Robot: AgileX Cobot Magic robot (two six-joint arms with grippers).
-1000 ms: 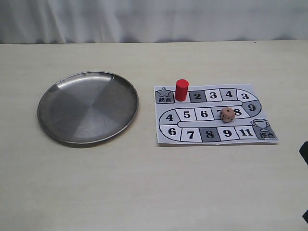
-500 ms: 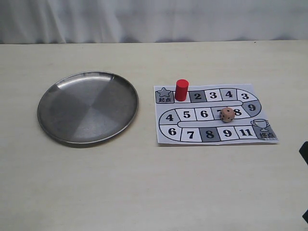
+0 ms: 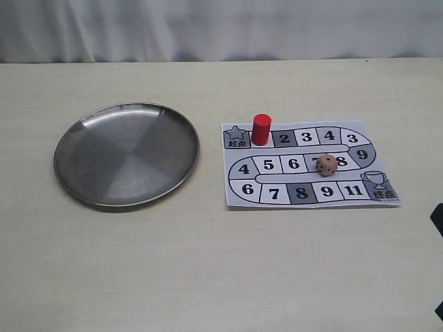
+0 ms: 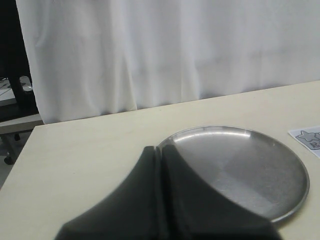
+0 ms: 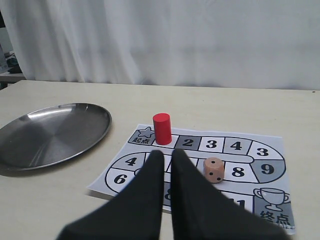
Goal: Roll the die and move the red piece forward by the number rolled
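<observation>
Well back from the die [image 5: 214, 169], both jaws closed.

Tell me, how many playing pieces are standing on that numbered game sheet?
1. Only the red piece stands on the board, at the start of the track between the star square and the 2. The die also lies there, beside the 8. No other pieces show.

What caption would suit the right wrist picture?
Closed claw poised over a board game sheet, red piece near the start, die mid-track.
</observation>
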